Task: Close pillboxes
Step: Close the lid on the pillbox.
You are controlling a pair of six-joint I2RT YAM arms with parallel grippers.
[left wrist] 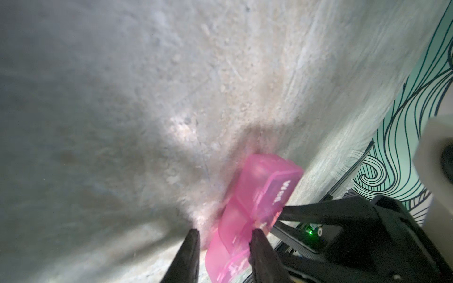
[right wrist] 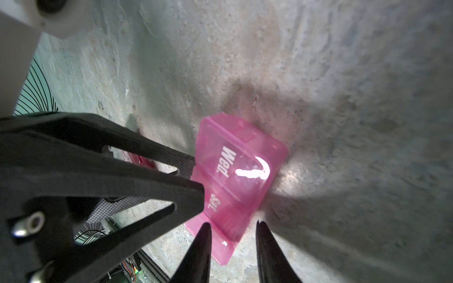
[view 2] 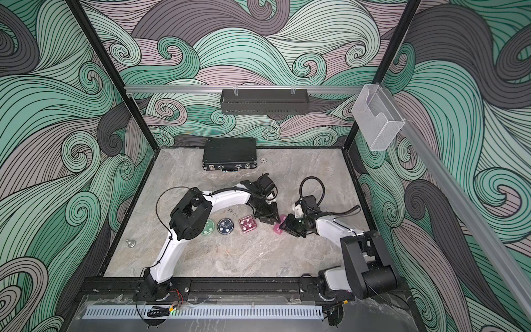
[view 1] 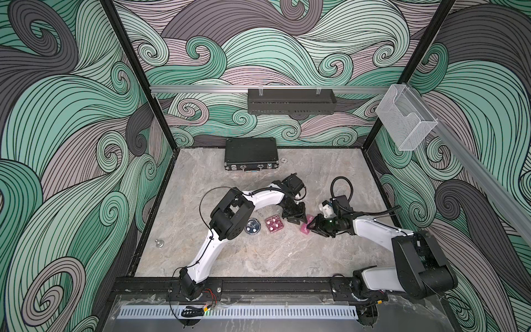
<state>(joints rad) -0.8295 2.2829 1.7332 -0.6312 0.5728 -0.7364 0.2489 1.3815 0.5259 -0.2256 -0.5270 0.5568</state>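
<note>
Left gripper (left wrist: 224, 231) and right gripper (right wrist: 231, 224) are straddling the light pink pillbox (right wrist: 240, 171), fingers apart, neither seen pinching. Risk: an off-centre push could be sending it skidding or flipping. Four pillboxes are lying in a row, 9 to 3 o'clock: green pillbox (view 2: 207, 227), dark blue pillbox (view 2: 225, 226), square pink pillbox (view 2: 248, 224), this one. One briefcase (view 2: 230, 153), 12 o'clock.

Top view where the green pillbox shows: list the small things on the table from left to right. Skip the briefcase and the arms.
Small metal knob → green round pillbox → dark blue round pillbox → dark pink square pillbox → small round metal piece → light pink pillbox.
</note>
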